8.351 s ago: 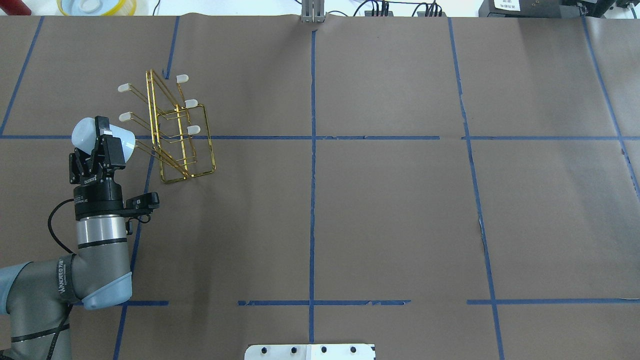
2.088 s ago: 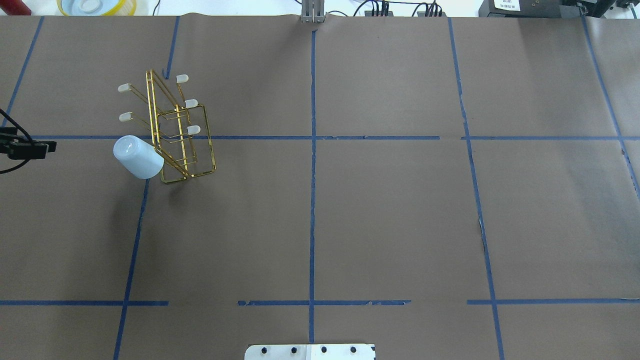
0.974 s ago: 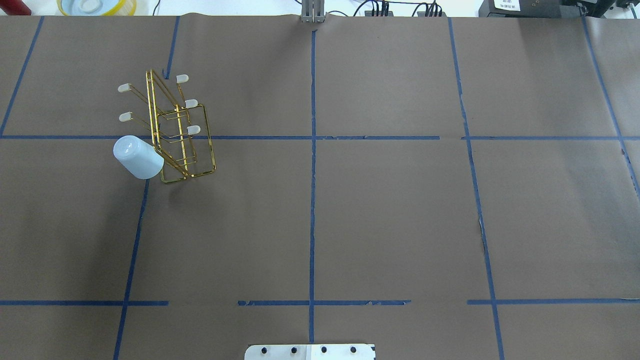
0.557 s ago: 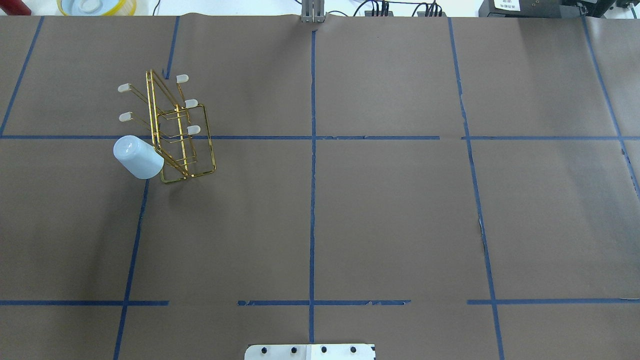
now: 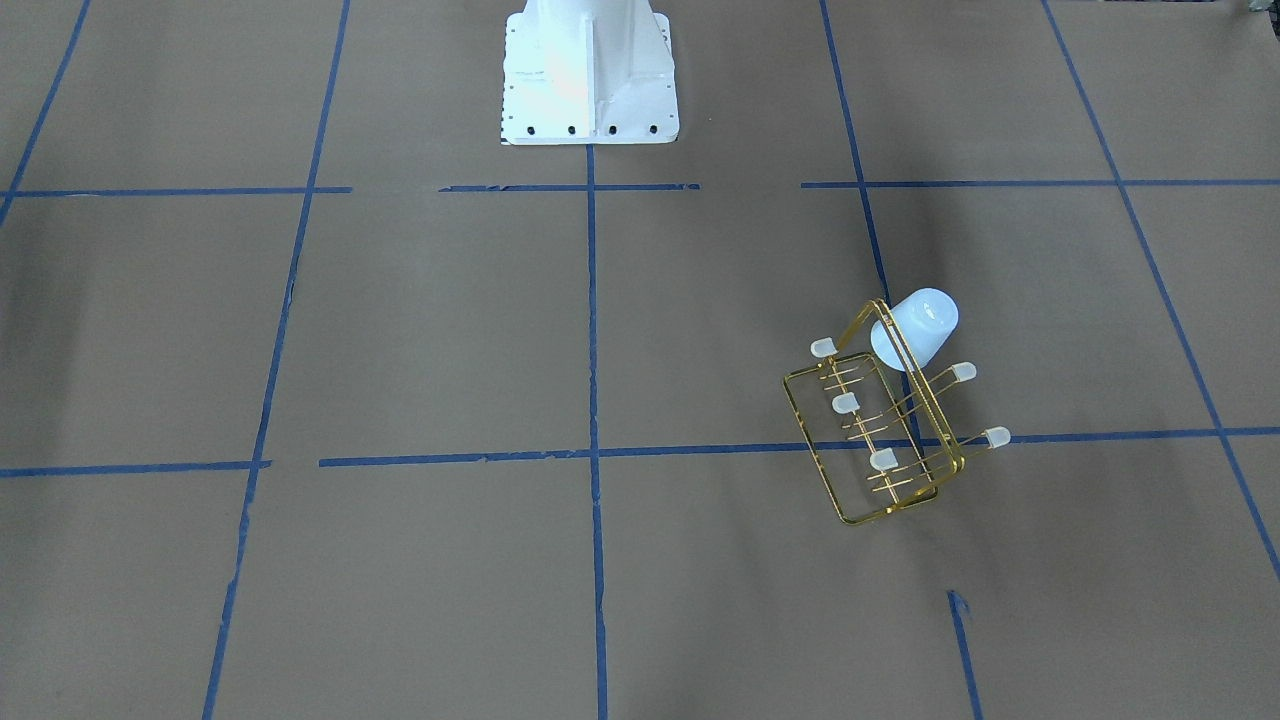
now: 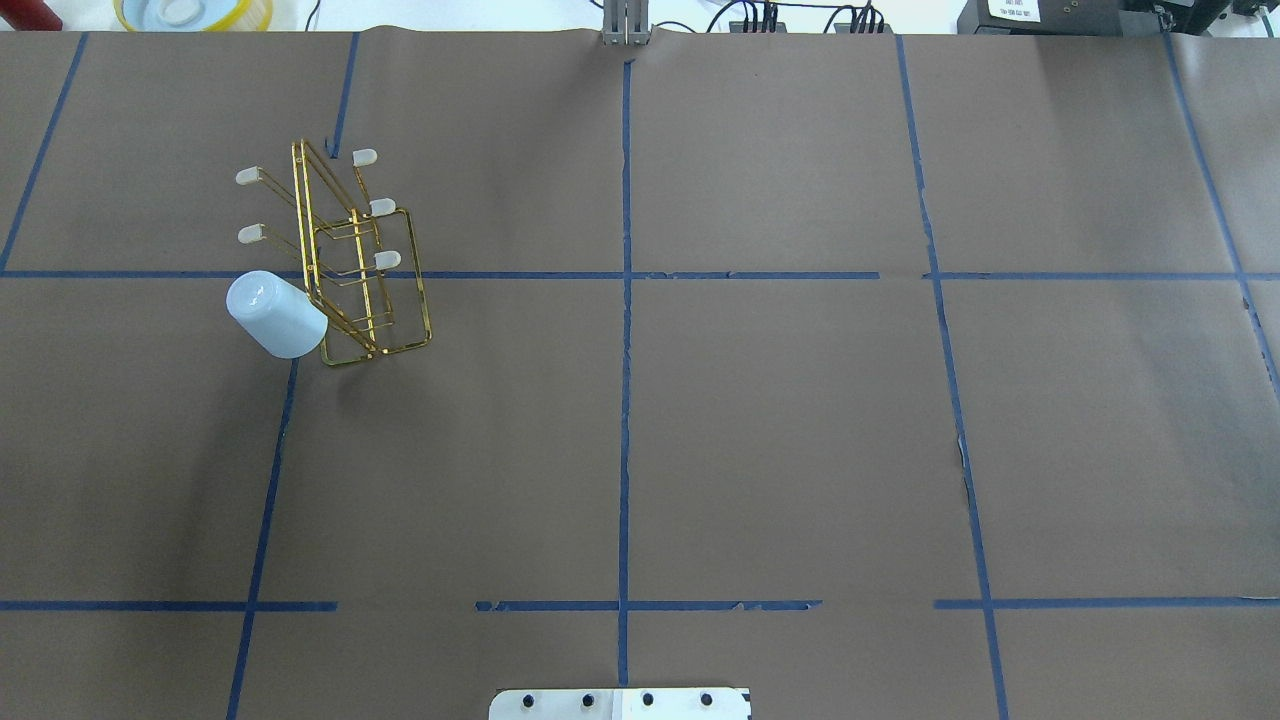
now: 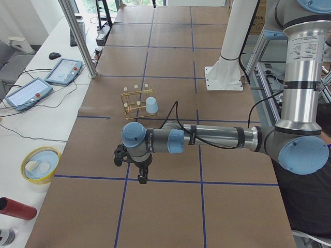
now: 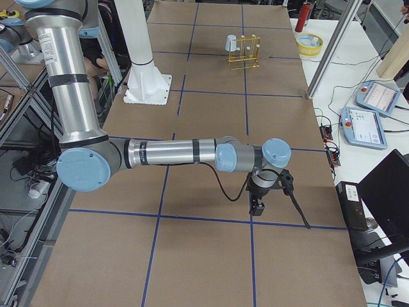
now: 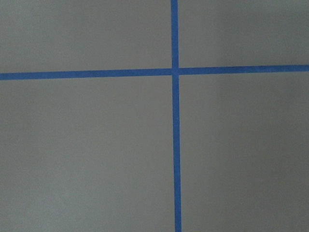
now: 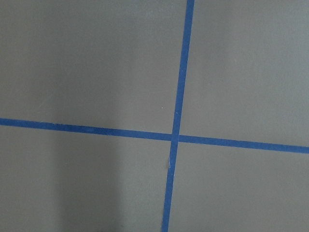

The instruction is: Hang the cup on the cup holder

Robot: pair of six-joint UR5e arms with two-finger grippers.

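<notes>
The pale blue cup [image 6: 275,315] sits tilted over the nearest prong on the left side of the gold wire cup holder [image 6: 345,262], its closed end pointing away from the rack. The front view shows the cup [image 5: 915,325] at the cup holder's [image 5: 880,440] upper end. No gripper touches either one. My left gripper [image 7: 140,178] hangs over bare paper well short of the rack, and I cannot tell if it is open or shut. My right gripper [image 8: 257,206] hangs at the table's other end, state also unclear. Both wrist views show only paper and tape.
Brown paper with blue tape lines covers the table. The white robot base [image 5: 590,70] stands at the middle of the near edge. A yellow-rimmed dish [image 7: 40,165], a red cylinder [image 7: 18,209] and control tablets [image 7: 62,70] lie beyond the far edge by a metal post [image 7: 77,36].
My left gripper, which held the cup beside the rack, has let go and left the overhead view. The cup now rests on the prong. My left gripper is still moving.
</notes>
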